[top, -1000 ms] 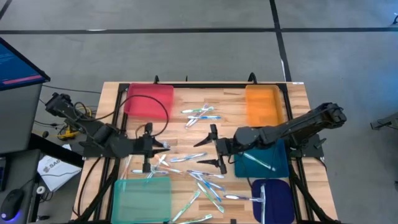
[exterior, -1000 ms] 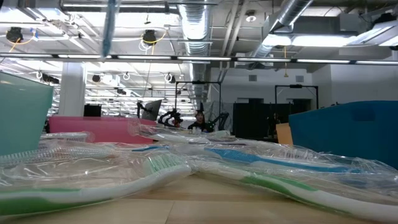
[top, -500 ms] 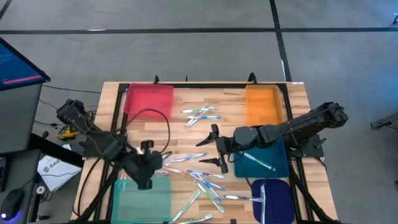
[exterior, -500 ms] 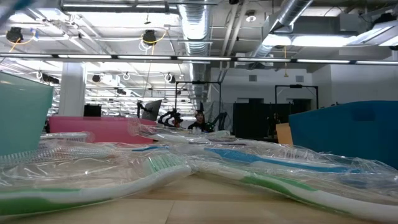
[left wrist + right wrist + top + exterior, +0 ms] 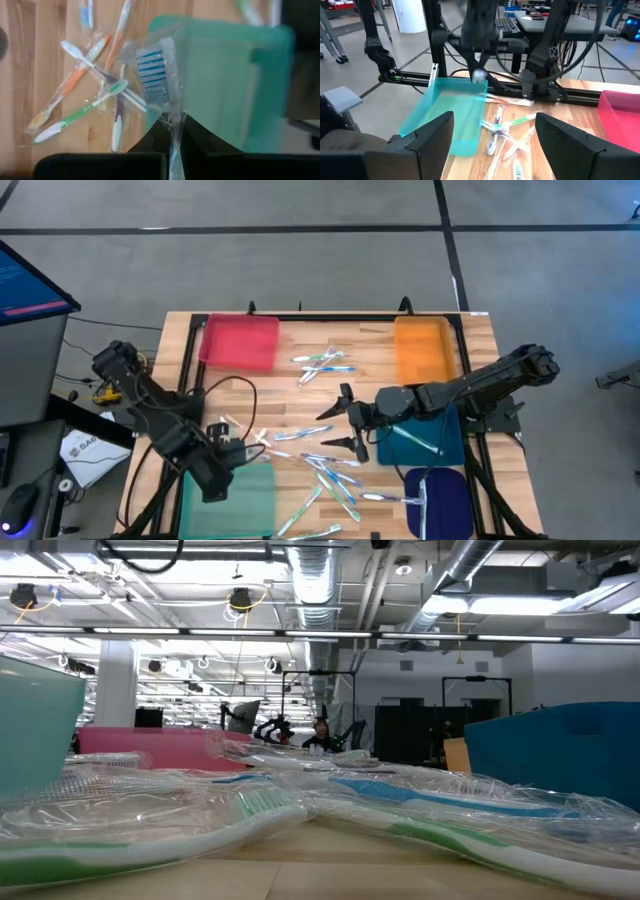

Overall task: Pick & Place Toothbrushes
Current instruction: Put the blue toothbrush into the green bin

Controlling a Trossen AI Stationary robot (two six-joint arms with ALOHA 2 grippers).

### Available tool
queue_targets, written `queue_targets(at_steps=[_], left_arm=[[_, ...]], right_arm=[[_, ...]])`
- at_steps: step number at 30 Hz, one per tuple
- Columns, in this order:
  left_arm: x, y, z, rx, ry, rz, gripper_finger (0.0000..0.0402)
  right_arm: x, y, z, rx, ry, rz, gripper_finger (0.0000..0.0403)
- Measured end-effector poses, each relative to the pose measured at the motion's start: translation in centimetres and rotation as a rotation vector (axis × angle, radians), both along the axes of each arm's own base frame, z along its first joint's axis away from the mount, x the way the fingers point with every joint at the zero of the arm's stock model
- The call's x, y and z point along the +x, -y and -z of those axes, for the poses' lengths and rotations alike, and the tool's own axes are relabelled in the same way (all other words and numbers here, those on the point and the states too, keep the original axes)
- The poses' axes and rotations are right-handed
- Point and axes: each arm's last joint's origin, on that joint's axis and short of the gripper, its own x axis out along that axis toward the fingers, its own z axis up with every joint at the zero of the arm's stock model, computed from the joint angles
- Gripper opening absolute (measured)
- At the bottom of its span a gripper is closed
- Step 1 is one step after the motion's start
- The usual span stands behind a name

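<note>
Fingers [image 5: 165, 125] pinching crinkly-wrapped blue-bristled toothbrush [image 5: 157, 75], translucent teal tray [image 5: 235, 85]

No legible text except "SAG…" on the white object at lower left in the high view — no numbers or signs

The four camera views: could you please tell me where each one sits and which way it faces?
High view: above, straight down; both arms, left gripper over the green tray.
Low view: table height, across wrapped toothbrushes into the room; no arm visible.
Left wrist view: down past its gripper, shut on a blue-bristled toothbrush.
Right wrist view: across the table past its open gripper.
Both wrist views share the green tray.
</note>
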Motion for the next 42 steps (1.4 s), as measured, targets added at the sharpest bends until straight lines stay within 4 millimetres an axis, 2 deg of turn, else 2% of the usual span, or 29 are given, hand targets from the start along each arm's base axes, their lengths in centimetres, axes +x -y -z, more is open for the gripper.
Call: queue_targets(at_steps=[7, 13, 24, 34, 42], left_arm=[[-0.2, 0.1, 4.5, -0.013, -0.073, 0.024, 0.0012], [0.2, 0.6, 6.3, -0.116, -0.046, 0.062, 0.0012], [-0.4, -0.8, 9.8, -0.086, -0.079, 0.021, 0.0012], [-0.1, -1.3, 10.4, -0.089, -0.067, 0.026, 0.002], [0.2, -1.1, 10.3, -0.089, -0.019, 0.043, 0.0079]], right_arm=[[0.0, 0.0, 0.0, -0.001, -0.005, 0.0, 0.0276], [0.0, 0.0, 0.2, -0.004, -0.016, -0.001, 0.0276], [0.0, 0.0, 0.2, -0.005, -0.019, -0.001, 0.0276], [0.0, 0.1, 0.2, -0.006, -0.022, 0.002, 0.0276], [0.0, 0.1, 0.2, -0.006, -0.023, 0.003, 0.0276]])
